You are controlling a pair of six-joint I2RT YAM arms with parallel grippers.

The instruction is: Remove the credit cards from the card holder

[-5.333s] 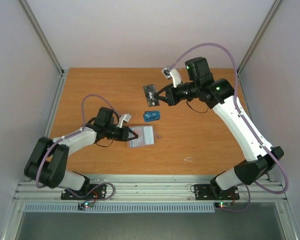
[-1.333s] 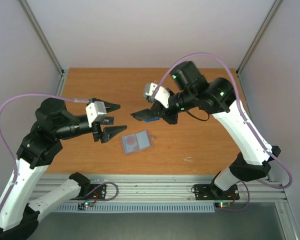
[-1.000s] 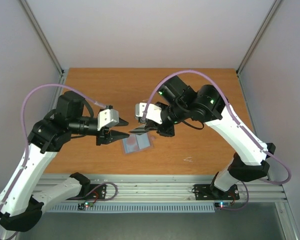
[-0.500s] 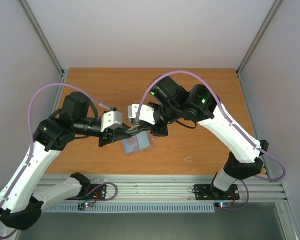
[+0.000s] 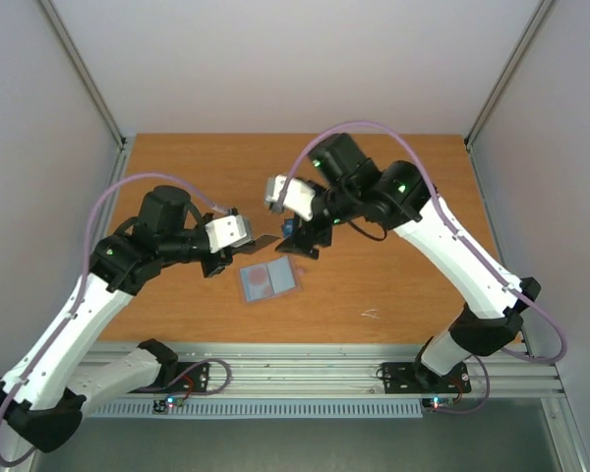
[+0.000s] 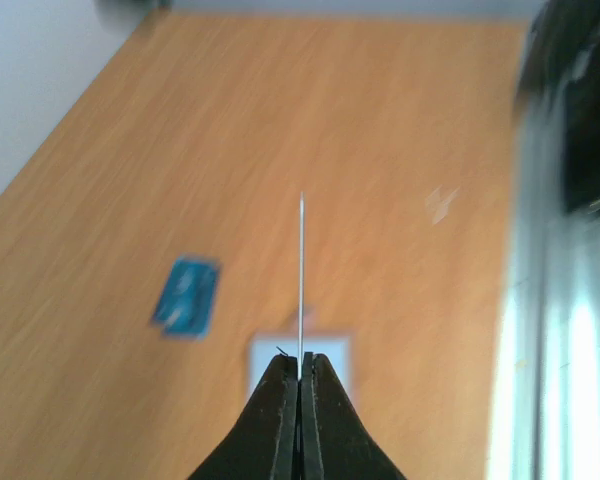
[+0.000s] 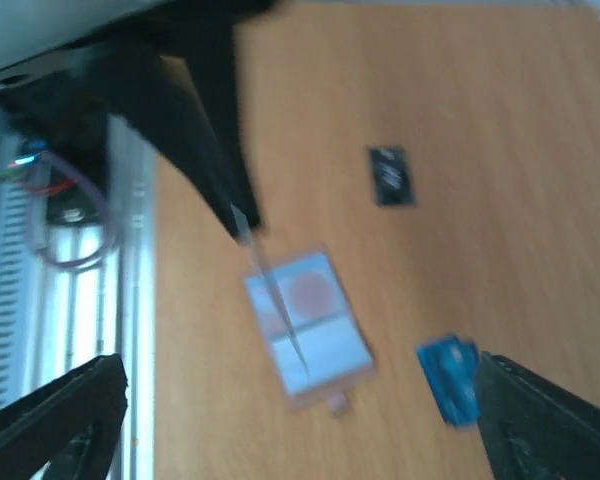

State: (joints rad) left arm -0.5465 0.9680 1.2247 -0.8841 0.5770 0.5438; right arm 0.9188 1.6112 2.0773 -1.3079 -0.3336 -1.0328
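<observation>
The card holder lies open on the table, light blue inside, with a red round mark showing in one panel. My left gripper hangs above its left side, shut on a thin credit card. That card shows edge-on in the left wrist view and slants over the holder in the right wrist view. My right gripper stands open just right of that card, with nothing between its fingers. A blue card lies beyond the holder. A dark card lies flat further left.
The aluminium rail runs along the table's near edge. Small white scratches mark the wood to the right of the holder. The left arm reaches over the table's left part, and white walls close in both sides.
The right gripper has opened and drawn back from the card it held. The left gripper has shut on that card and pulled slightly left. The holder has shifted and turned slightly.
</observation>
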